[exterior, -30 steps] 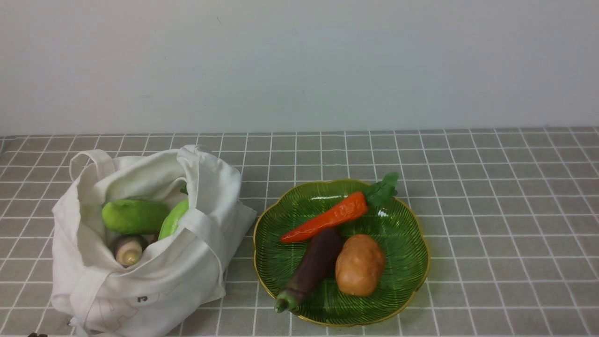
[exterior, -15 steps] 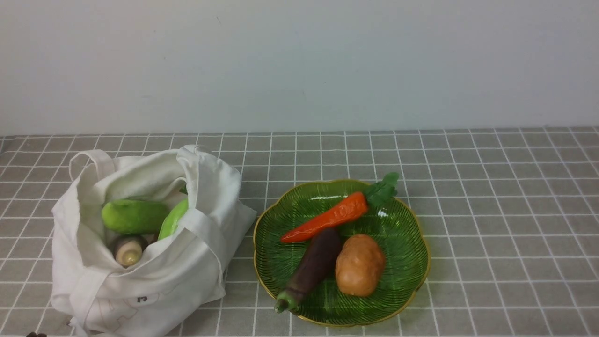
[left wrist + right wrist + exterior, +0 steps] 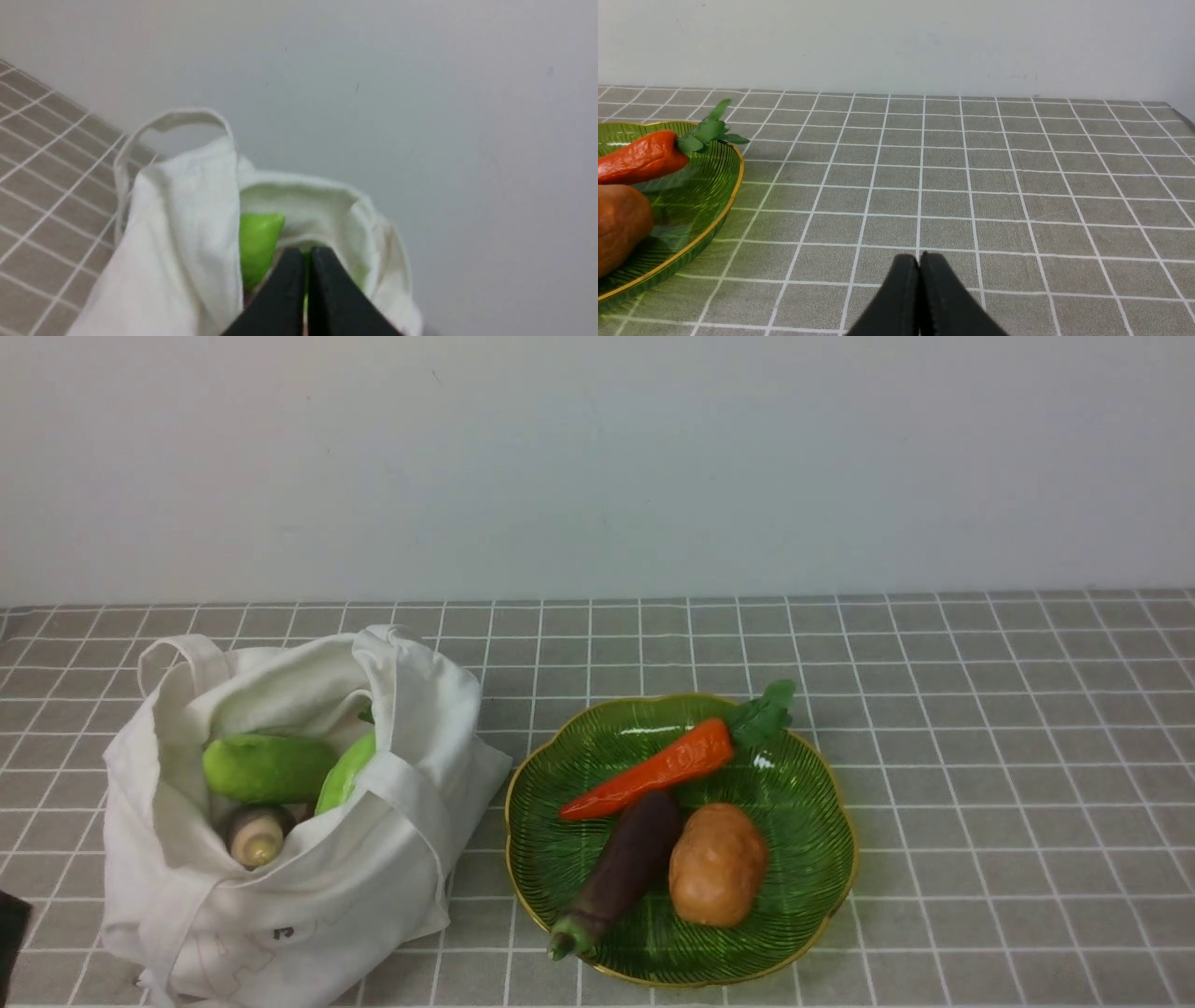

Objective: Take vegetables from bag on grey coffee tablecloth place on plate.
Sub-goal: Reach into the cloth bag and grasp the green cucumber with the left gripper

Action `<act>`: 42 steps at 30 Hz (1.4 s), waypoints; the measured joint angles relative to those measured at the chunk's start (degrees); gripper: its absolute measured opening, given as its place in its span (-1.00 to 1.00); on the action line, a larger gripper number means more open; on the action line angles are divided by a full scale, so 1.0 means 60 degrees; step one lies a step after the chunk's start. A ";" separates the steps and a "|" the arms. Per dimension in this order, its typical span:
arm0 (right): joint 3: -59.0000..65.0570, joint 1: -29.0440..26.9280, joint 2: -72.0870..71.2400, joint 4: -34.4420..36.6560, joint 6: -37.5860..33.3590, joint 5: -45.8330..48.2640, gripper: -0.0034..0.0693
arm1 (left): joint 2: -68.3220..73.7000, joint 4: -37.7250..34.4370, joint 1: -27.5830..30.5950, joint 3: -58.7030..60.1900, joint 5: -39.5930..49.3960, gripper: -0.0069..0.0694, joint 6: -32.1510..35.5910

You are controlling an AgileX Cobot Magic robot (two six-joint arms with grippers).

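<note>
The white bag [image 3: 280, 859] stands open at the left on the grey tablecloth [image 3: 980, 756]. Inside it lie a light-green cucumber [image 3: 266, 767], a second green vegetable [image 3: 345, 773] and a pale stub-ended one [image 3: 255, 835]. The green plate [image 3: 812, 905] at centre holds an orange carrot [image 3: 653, 773], a purple eggplant [image 3: 624, 868] and a brown potato [image 3: 717, 863]. My left gripper [image 3: 308, 254] is shut and empty just before the bag's mouth [image 3: 299, 200]; a dark bit of it shows at the front view's left edge [image 3: 9, 924]. My right gripper [image 3: 919, 260] is shut and empty over bare cloth right of the plate [image 3: 714, 219].
A plain pale wall [image 3: 597, 467] stands behind the table. The tablecloth stretches far to the right of the plate. The bag's strap handles [image 3: 182, 658] stand up at its far side.
A dark part of my left arm has come into the front view at the lower left edge, beside the bag. The vegetables, bag and plate have not moved.
</note>
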 joint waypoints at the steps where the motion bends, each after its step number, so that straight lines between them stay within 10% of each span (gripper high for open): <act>1: 0.0000 0.0000 0.0000 0.0000 0.0000 0.0000 -0.95 | 0.0000 -0.0496 0.0000 0.0000 -0.0845 -0.82 -0.0085; 8: 0.0000 0.0000 0.0000 0.0000 0.0000 0.0000 -0.95 | 0.0116 -0.0153 0.0000 -0.2174 -0.1844 -0.83 0.0541; 23: 0.0000 0.0000 0.0000 0.0000 0.0000 0.0000 -0.95 | 0.8677 0.3070 0.0000 -0.9323 0.9191 -0.83 0.3484; 42: 0.0000 0.0000 0.0000 0.0000 0.0000 0.0000 -0.95 | 1.2906 0.5326 0.0000 -1.0952 0.9674 -0.57 0.3558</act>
